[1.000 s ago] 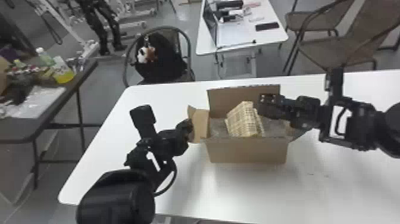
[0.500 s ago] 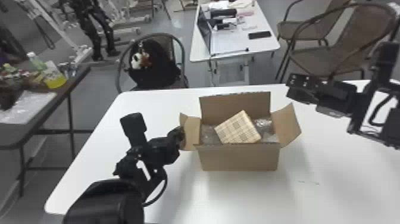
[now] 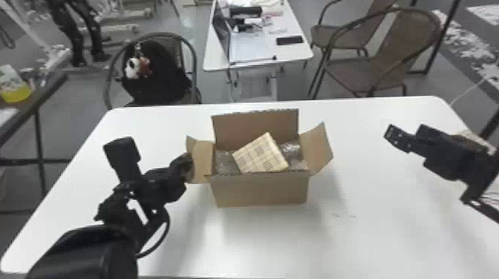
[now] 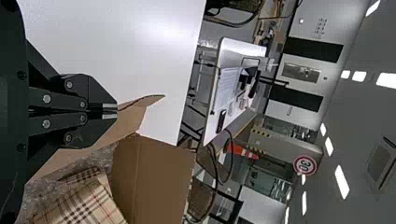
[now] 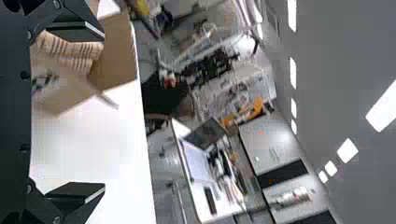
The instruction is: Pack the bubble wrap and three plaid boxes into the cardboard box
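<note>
The black left gripper [image 3: 187, 163] pinches a side flap [image 3: 201, 160] of the brown cardboard box [image 3: 260, 191]. A tan plaid box [image 3: 260, 154] sits tilted inside, by clear bubble wrap [image 3: 294, 151]. The black right gripper [image 3: 395, 139] is spread wide, well apart.

Beige plaid box [image 3: 258, 154], dark lines, perhaps some red; brown cardboard box [image 3: 260, 191].

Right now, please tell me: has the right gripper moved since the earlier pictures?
Yes. In the head view, the right gripper has moved to the robot's right, from over the cardboard box to beyond its right flap.
</note>
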You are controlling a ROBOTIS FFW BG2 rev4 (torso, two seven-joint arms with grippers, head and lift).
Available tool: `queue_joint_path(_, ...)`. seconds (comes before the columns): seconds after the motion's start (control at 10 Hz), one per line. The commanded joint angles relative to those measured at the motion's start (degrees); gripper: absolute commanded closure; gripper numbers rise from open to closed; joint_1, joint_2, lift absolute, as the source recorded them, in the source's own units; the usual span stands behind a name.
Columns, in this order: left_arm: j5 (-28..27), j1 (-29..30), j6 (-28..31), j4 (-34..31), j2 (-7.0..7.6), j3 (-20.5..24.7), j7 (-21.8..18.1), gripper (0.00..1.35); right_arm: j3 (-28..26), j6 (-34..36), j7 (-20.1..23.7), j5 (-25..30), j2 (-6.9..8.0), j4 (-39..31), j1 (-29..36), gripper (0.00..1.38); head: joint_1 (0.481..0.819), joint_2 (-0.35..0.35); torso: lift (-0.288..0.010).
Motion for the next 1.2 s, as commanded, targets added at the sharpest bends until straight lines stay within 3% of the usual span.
queue_joint_path(0.0, 0.2, 0.4, -0.2, 0.0, -0.15, 0.2, 0.0, 1.21, -2.3, -9.8, -1.5, 6.6, 1.38, -1.1, 7.4, 0.16, 0.695, 0.086, -0.132)
queue_joint_path(0.4, 0.4, 0.5, -0.3, 0.0, -0.15, 0.5, -0.2, 1.21, -9.2, -21.9, -2.2, 21.8, 7.27, 0.2, 14.2, 0.16, 0.695, -0.016, -0.132)
queue_joint_path(0.6, 0.4, 0.5, -0.3, -0.1, -0.15, 0.5, -0.2, 1.21, -12.7, -25.0, -2.2, 24.9, 6.3, 4.3, 14.5, 0.17, 0.695, -0.07, -0.132)
queue_joint_path(0.9, 0.4, 0.4, -0.2, -0.1, -0.15, 0.5, -0.2, 1.21, -15.7, -28.4, -0.3, 29.6, 2.87, 12.2, 10.2, 0.18, 0.695, -0.138, -0.132)
queue_joint_path(1.1, 0.4, 0.4, -0.2, 0.0, -0.15, 0.4, -0.2, 1.21, -16.7, -30.1, 1.5, 30.7, 1.55, 18.2, 6.3, 0.18, 0.695, -0.176, -0.132)
